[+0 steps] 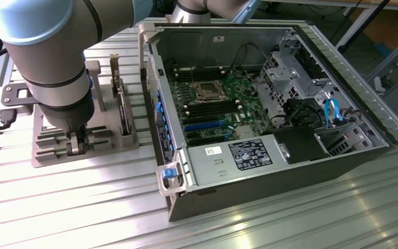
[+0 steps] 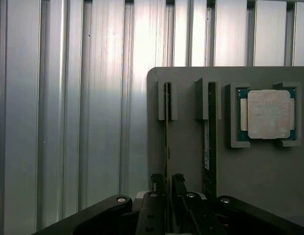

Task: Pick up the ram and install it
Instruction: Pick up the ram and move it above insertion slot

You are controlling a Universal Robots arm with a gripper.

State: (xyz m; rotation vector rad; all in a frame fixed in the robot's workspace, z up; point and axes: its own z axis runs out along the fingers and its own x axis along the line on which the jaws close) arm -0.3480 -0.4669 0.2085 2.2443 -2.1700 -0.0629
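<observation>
- Straddling the ram (image 2: 167,132), the gripper (image 2: 168,183) has its fingers (image 2: 158,185) set narrow, one on each side of the stick. A sliver of gap shows, so it is not clamped as far as I can see.
- The ram stands on edge in its slot of the grey holder (image 2: 186,147), which lies at the left of the exterior view under the gripper (image 1: 74,141).
- Risk, as I judge it: an off-centre closing would push the thin board sideways against the slot walls, tilting or jamming it. A shallow hold could let it slip on lifting.
- A second stick (image 2: 210,132) sits in the neighbouring slot, near enough for a finger to knock it.
- The CPU chip (image 2: 267,113) lies flat in its own pocket beyond that.
- The open computer case (image 1: 268,189) fills the centre and right of the exterior view. Its tall side wall stands between the holder (image 1: 105,150) and the memory slots (image 1: 199,106).
</observation>
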